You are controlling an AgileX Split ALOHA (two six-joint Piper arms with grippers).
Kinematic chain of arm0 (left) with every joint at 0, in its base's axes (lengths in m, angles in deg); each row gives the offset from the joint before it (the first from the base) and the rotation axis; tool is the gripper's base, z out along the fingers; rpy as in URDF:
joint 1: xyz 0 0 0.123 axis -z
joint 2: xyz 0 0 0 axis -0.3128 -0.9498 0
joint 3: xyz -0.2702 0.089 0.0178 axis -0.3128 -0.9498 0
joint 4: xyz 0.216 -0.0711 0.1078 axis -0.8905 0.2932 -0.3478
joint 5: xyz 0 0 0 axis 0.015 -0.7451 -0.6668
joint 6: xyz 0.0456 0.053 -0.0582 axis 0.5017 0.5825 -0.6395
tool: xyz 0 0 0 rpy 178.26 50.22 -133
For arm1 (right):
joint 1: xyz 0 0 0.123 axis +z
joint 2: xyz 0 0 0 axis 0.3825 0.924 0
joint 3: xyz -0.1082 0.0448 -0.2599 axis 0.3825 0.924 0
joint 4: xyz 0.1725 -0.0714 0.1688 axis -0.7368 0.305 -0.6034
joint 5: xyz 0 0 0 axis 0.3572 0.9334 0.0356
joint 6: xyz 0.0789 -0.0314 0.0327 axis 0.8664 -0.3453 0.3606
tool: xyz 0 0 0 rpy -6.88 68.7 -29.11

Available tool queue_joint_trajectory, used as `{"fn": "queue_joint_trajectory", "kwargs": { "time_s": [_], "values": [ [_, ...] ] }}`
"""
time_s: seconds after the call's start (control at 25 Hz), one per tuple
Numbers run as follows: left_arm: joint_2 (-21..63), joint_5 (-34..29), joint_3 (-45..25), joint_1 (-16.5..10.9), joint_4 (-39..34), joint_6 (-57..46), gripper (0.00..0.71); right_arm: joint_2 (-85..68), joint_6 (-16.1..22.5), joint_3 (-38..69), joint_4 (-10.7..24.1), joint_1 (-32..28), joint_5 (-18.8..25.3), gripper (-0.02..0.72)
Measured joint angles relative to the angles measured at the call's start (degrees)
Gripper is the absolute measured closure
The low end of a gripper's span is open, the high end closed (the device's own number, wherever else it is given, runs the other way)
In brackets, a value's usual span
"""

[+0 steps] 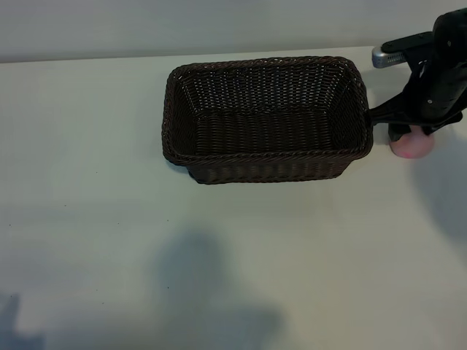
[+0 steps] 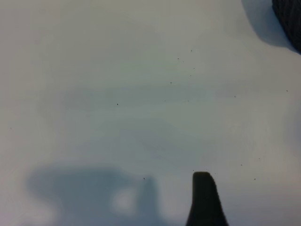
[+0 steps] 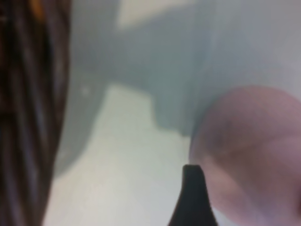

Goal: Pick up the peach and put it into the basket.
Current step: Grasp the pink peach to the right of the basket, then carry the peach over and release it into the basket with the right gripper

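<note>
The dark brown woven basket (image 1: 266,120) stands in the middle of the table with nothing showing inside it. The pink peach (image 1: 412,144) lies on the table just off the basket's right end. My right gripper (image 1: 406,134) is low over the peach, open. In the right wrist view one dark finger (image 3: 193,193) stands against the edge of the peach (image 3: 254,155), with the basket's wall (image 3: 23,117) close on the other side. The left arm is out of the exterior view. Its one visible finger (image 2: 204,197) hangs over bare table, holding nothing.
The pale table (image 1: 109,240) stretches wide to the left of and in front of the basket. A corner of the basket (image 2: 290,16) shows in the left wrist view. The right arm's silver and black body (image 1: 430,65) hangs just beyond the basket's right end.
</note>
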State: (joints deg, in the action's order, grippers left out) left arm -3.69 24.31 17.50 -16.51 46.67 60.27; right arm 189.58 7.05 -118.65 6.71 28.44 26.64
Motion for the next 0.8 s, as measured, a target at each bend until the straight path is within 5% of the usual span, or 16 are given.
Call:
{"fn": "queue_joint_trajectory", "kwargs": {
  "time_s": [0.12, 0.32, 0.6, 0.8],
  "values": [
    [0.0, 0.0, 0.0, 0.0, 0.0, -0.05, 0.225, 0.5, 0.0, 0.0, -0.11, -0.32, 0.06, 0.25],
    [0.0, 0.0, 0.0, 0.0, 0.0, -0.17, 0.225, 0.5, 0.05, -0.18, 1.41, -0.32, 1.3, 0.615],
    [0.0, 0.0, 0.0, 0.0, 0.0, -0.18, 0.225, -0.77, 0.16, -0.54, 2.39, -0.32, 2.88, 0.658],
    [0.0, 0.0, 0.0, 0.0, 0.0, -0.18, 0.225, -5.88, 0.16, -5.27, 2.39, -0.32, 8.98, 0.658]
  ]
}}
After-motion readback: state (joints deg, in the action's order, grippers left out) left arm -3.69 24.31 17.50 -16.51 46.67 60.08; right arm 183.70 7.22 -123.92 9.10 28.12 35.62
